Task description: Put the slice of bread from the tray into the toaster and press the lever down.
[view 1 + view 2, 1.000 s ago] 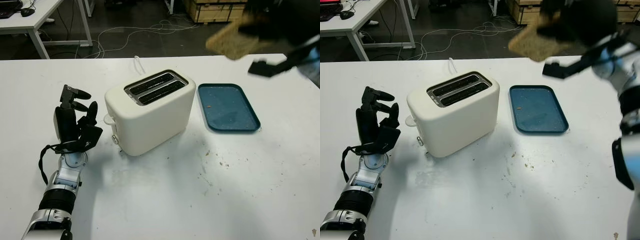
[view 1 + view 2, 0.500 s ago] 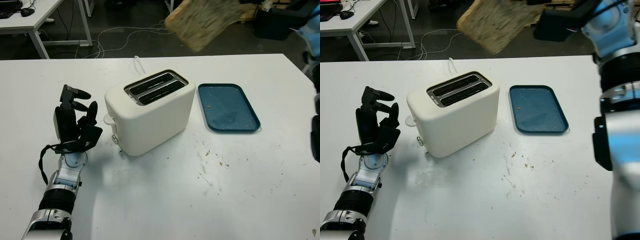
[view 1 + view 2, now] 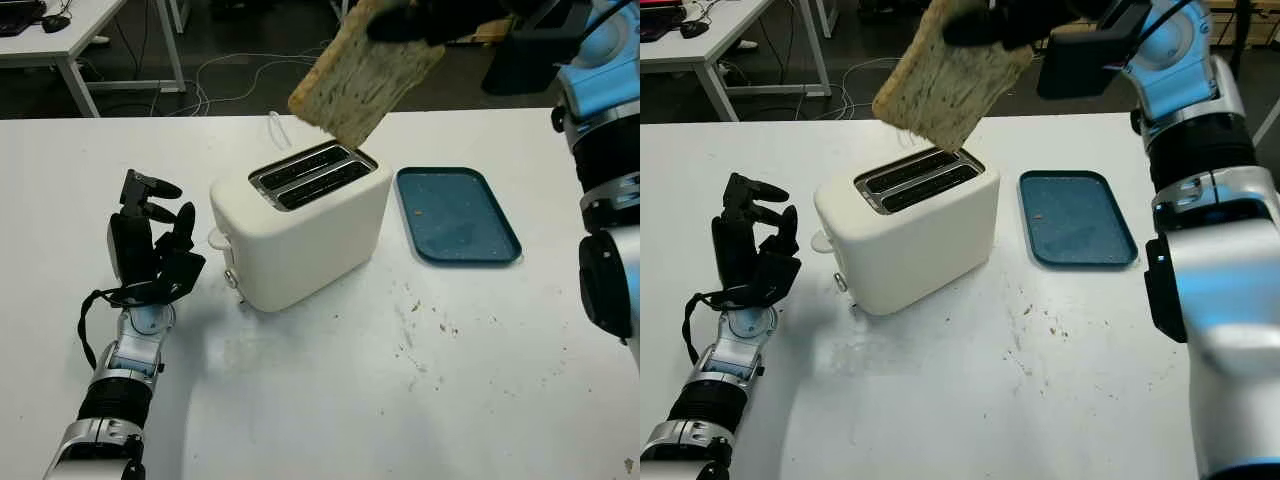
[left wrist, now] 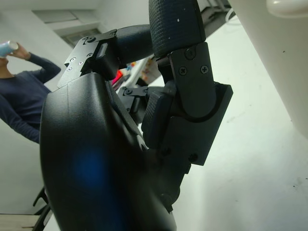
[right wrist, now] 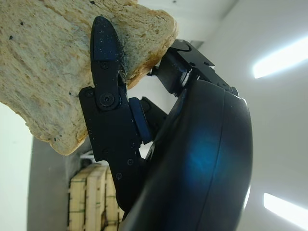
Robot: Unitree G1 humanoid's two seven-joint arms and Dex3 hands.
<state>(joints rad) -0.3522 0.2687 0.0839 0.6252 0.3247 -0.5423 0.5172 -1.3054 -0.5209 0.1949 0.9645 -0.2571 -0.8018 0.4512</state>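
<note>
The right hand (image 3: 1005, 20) grips the slice of bread (image 3: 362, 72) by its upper edge, the slice hanging tilted below the fingers (image 5: 107, 57) and just above the slots of the white toaster (image 3: 300, 225). The blue tray (image 3: 456, 214) lies on the table (image 3: 400, 400) below and to the side of that hand. The left hand (image 3: 150, 245), fingers curled and holding nothing, stands beside the toaster's lever (image 3: 217, 238) end.

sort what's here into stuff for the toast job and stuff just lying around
For the job:
- slice of bread, held by the right hand above the toaster
- toaster, both slots empty
- blue tray, now empty
- left hand, beside the toaster, fingers curled

Lying about:
- crumbs on the white table
- cables on the floor
</note>
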